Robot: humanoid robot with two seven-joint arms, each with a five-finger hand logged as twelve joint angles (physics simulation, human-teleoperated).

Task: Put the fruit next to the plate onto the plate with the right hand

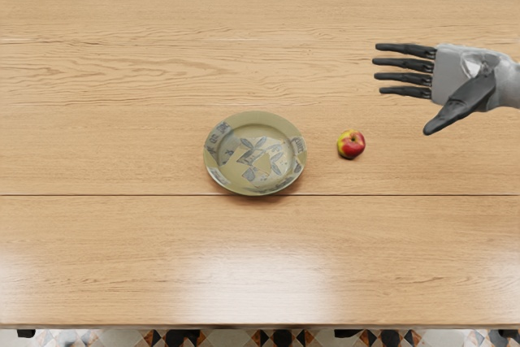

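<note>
Over the right side of the table (114, 249), I am holding my right hand (439, 80) out flat, with the fingers stretched straight, the thumb angled apart and nothing in its grip. The apple (351, 144) is lying on the wood just beside the plate (214, 153), to its right and clear of the rim. It is nearer me in the picture than my fingertips. I am judging this to be the reach, with the grasp not yet begun. For the next move I am planning to bring my palm down over the apple and close my fingers round it gently. It looks round enough to roll away if I nudge it.
</note>
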